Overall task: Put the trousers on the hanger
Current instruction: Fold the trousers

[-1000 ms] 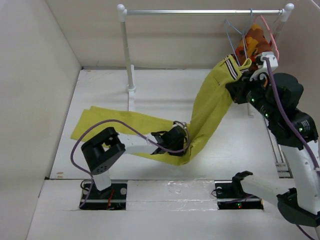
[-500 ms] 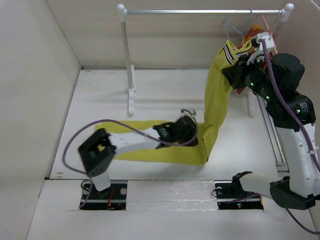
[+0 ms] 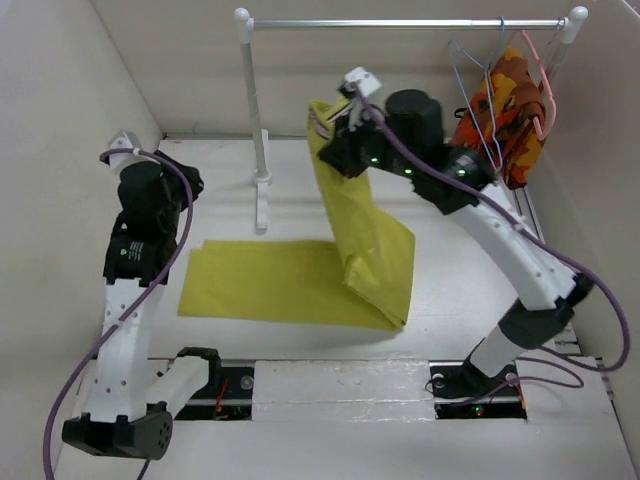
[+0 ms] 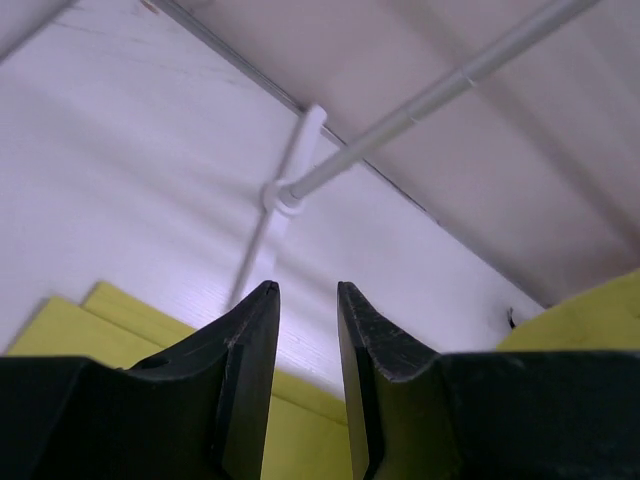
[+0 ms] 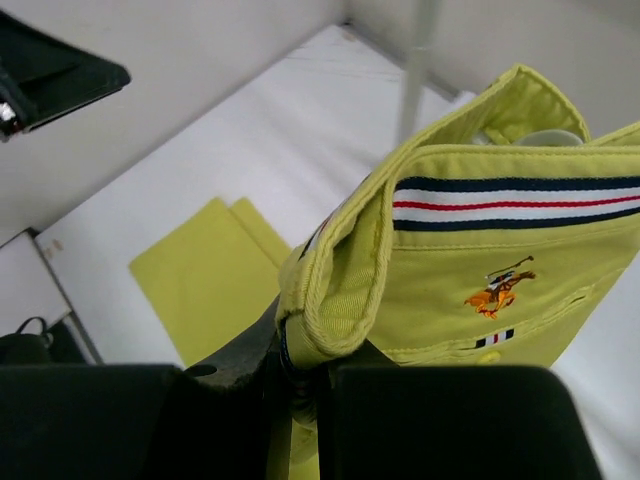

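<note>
The mustard yellow-green trousers (image 3: 365, 240) hang from my right gripper (image 3: 335, 125), which is shut on the striped waistband (image 5: 500, 200) in front of the rail's middle. The legs lie folded flat on the table (image 3: 270, 285). In the right wrist view the fingers (image 5: 300, 365) pinch the waistband's edge. My left gripper (image 3: 188, 182) is open and empty, raised at the far left above the table; its wrist view shows parted fingertips (image 4: 305, 290) over the leg cloth (image 4: 70, 330). The pale-blue wire hanger (image 3: 470, 70) hangs on the rail at the right, apart from the trousers.
A white clothes rail (image 3: 400, 23) spans the back, with its left post (image 3: 255, 110) standing on the table (image 3: 480, 270). A pink hanger (image 3: 542, 85) carries an orange patterned garment (image 3: 505, 105) at the rail's right end. Side walls close in left and right.
My left gripper has let go of the trouser leg and risen to the far left. My right gripper has carried the waistband leftward, away from the hangers. The legs now lie flat.
</note>
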You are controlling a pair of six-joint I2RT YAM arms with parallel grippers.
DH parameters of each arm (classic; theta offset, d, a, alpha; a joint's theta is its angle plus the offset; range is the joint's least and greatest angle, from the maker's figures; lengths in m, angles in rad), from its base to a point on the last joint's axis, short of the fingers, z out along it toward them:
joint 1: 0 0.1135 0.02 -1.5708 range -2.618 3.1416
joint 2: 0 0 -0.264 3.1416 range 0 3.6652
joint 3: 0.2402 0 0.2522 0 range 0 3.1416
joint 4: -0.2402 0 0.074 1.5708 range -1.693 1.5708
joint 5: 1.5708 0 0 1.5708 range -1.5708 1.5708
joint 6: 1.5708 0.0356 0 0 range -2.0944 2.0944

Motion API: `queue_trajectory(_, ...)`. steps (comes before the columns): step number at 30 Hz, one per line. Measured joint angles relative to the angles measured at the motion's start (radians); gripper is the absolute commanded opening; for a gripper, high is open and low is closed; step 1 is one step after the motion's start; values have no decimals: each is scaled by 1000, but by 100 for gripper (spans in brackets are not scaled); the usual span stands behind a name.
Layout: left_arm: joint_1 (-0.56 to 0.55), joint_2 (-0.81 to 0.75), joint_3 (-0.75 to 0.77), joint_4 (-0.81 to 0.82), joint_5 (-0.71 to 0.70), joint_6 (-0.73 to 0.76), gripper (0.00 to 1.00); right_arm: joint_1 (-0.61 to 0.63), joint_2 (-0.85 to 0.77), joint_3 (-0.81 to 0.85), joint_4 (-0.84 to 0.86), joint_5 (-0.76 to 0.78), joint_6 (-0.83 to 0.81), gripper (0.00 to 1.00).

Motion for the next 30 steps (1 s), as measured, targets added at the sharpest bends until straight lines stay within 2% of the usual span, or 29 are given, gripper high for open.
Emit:
queue_trajectory(2,50,-8,43,-51,-12,18,26,75,98,63,23,1,0,0)
queue_trajectory(7,56,-17,164,-147,-69,42,26,252,383,256,83,-6,6,0)
queue_trajectory(8,57,-14,195,-170,-92,47,26,286,449,296,99,-13,12,34)
queue_trajectory(10,57,-11,253,-201,-139,56,29,350,573,366,154,-27,26,70)
queue_trajectory(11,57,-11,277,-212,-166,60,30,374,629,394,178,-43,31,82)
queue_trajectory(14,57,-21,301,-229,-230,72,36,433,794,479,181,-115,35,86)
queue_trajectory(16,57,-40,274,-231,-249,77,36,443,813,420,156,-138,22,83)
queue_trajectory(18,57,-61,216,-222,-249,79,37,433,706,167,206,-149,14,78)
queue_trajectory(20,57,-85,123,-202,-220,79,38,393,537,-123,241,-154,17,59)
queue_trajectory(21,58,-90,74,-187,-196,80,38,365,444,-248,261,-160,21,45)
queue_trajectory(22,58,-93,13,-168,-163,78,38,330,342,-367,267,-161,23,16)
queue_trajectory(23,58,-90,-48,-159,-128,78,38,285,241,-461,274,-163,22,5)
queue_trajectory(24,58,-81,-112,-139,-97,75,38,241,143,-543,300,-161,29,0)
queue_trajectory(26,58,-57,-234,-108,-31,66,38,152,-42,-690,343,-146,30,0)
queue_trajectory(27,58,-33,-292,-88,1,60,38,117,-121,-761,370,-141,30,7)
queue_trajectory(28,58,-13,-347,-72,29,52,37,95,-195,-837,394,-134,32,37)
queue_trajectory(29,58,2,-394,-62,51,46,38,79,-252,-908,399,-130,39,52)
queue_trajectory(30,58,14,-428,-57,70,40,38,69,-296,-977,403,-129,40,62)
